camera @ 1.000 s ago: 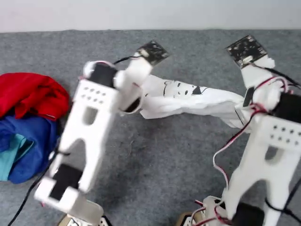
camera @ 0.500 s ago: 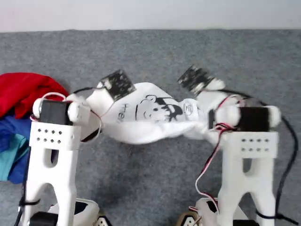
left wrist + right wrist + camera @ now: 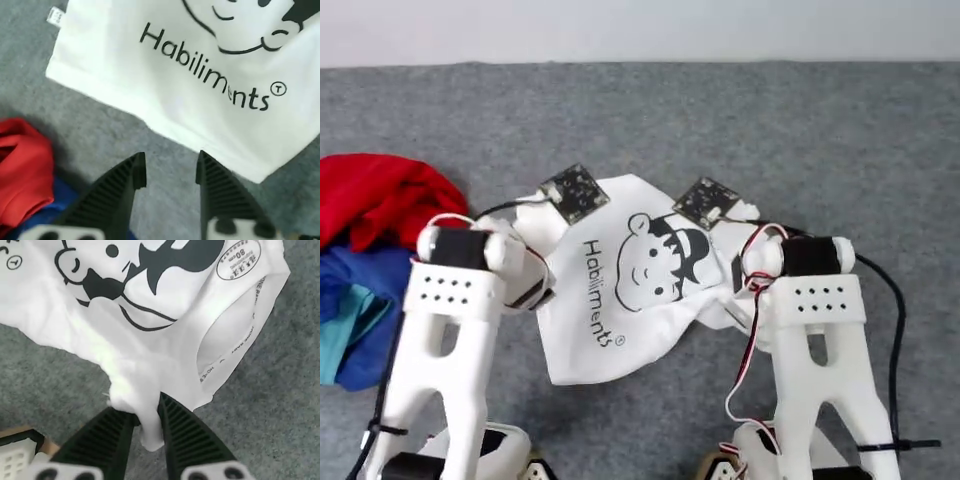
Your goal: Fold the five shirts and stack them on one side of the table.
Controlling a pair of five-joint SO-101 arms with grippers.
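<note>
Pulled back across the table (image 3: 820,130) and opened out, the white shirt (image 3: 630,300) now lies print-up but rumpled, right gripper (image 3: 147,416) pinched on a bunched fold, left gripper (image 3: 170,167) parted and empty just off its edge; regripping there would let both draw it flat.

White shirt (image 3: 620,300) in mid-frame, printed with a black cartoon face and a line of black lettering. At the left edge sit a red shirt (image 3: 380,200), a blue shirt (image 3: 370,290) below it and a teal shirt (image 3: 340,330) lowest. The surface (image 3: 820,130) is flecked grey. The arms (image 3: 450,330) are white, and the left hand (image 3: 167,170) and right hand (image 3: 147,415) are ribbed black.
</note>
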